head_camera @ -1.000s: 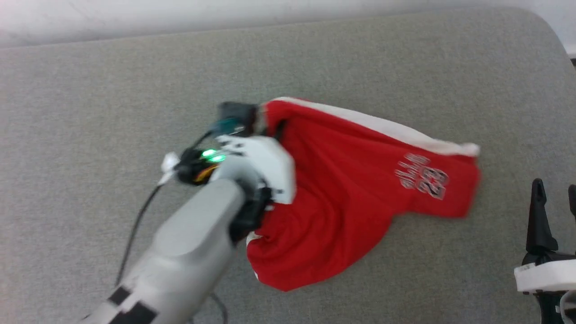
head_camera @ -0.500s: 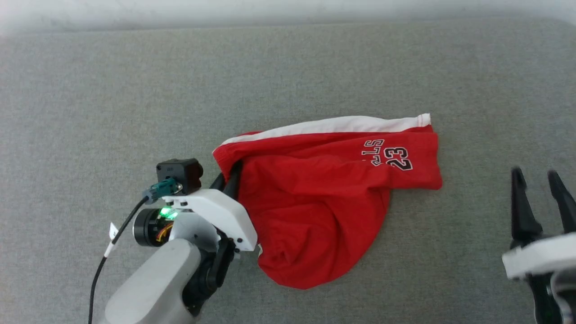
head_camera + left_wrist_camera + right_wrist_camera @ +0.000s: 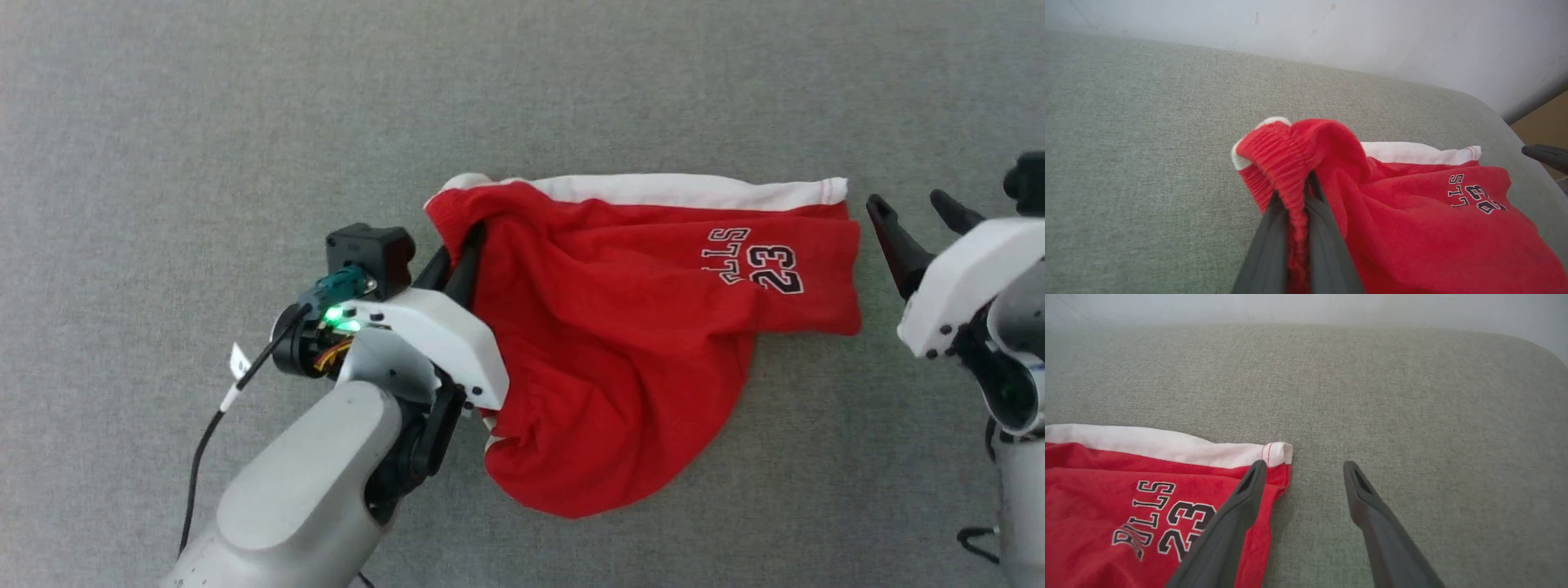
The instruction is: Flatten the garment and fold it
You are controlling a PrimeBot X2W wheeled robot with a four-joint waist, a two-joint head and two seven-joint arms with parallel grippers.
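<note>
The right hand (image 3: 904, 200) has come in from the near right corner of the head view. It now sits just beside the right end of the garment (image 3: 637, 327), its two dark fingers spread wide apart and holding nothing. The head view itself has also tipped downward, so the pale strip along the far edge is gone and the grey cloth-covered table (image 3: 163, 122) takes up the frame; that is the camera moving, not the things.

The left hand (image 3: 459, 261) stays clamped on the garment, gripping it just as before. In the left wrist view its fingers (image 3: 1267, 245) are pressed together on the ribbed red waistband (image 3: 1274, 151), which bunches up over the fingertips and lifts slightly off the table.

The garment lies in the middle of the table, stretched left to right. The white side stripe (image 3: 686, 189) runs along its far edge, straighter than it was. The "23" lettering (image 3: 763, 265) is near the leg hem (image 3: 853, 269) at the right. The near part hangs in a loose, rumpled red lobe toward the near side, with deep folds.

In the right wrist view the right hand's (image 3: 1304, 465) left finger (image 3: 1237, 510) overlaps the hem corner, where the white stripe ends. It does not touch the cloth. The other finger is over bare table. A pale wall (image 3: 1331, 32) stands beyond the table's far edge.
</note>
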